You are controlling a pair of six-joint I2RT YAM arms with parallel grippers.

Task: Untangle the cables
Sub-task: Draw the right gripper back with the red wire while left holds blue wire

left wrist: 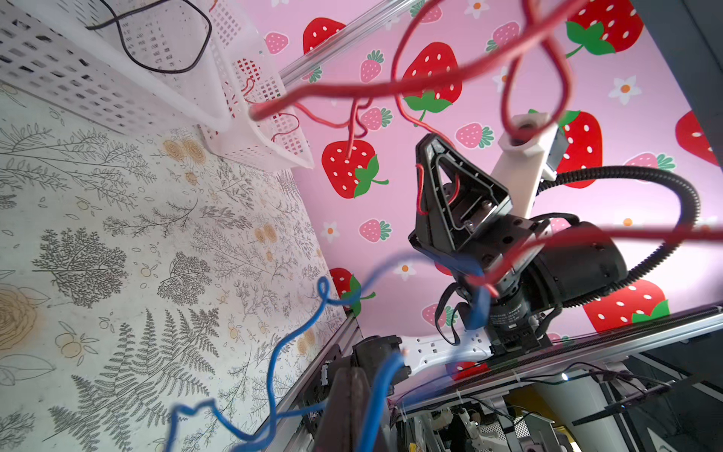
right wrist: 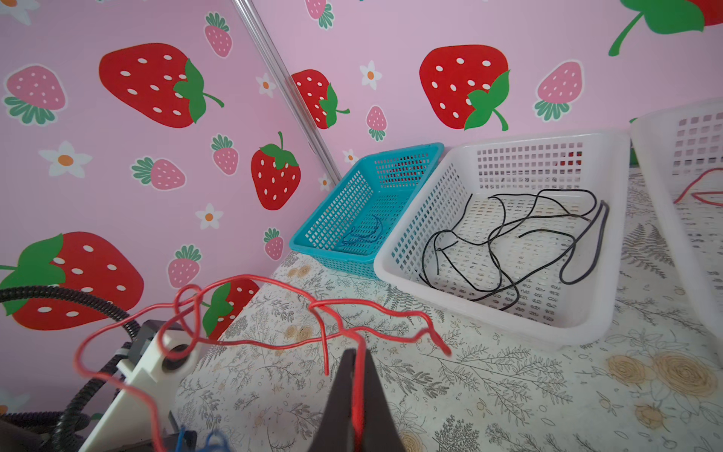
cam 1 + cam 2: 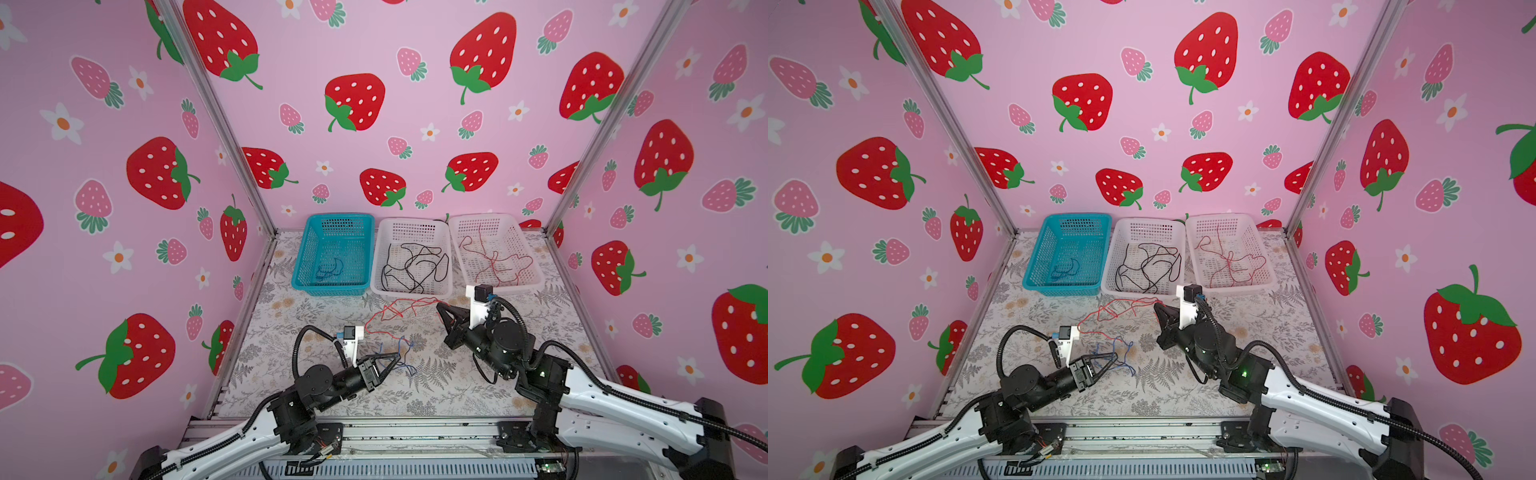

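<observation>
Where the floral mat (image 3: 286, 332) lies bare before the baskets, both top views show the left gripper (image 3: 398, 356) pressed together on the blue cable (image 3: 400, 345). The right gripper (image 3: 439, 306) pinches the red cable (image 3: 395, 309), and the strands meet between them.

Back row: blue basket (image 3: 332, 289), middle white basket (image 3: 409, 293) holding black cables (image 3: 415, 266), and right white basket (image 3: 540, 278) holding more red ones.

Left wrist: fingers (image 1: 352, 407) closed, blue cable (image 1: 274, 360) trailing toward the mat.

Right wrist: red cable (image 2: 324, 344) clamped between shut fingers (image 2: 344, 395).
</observation>
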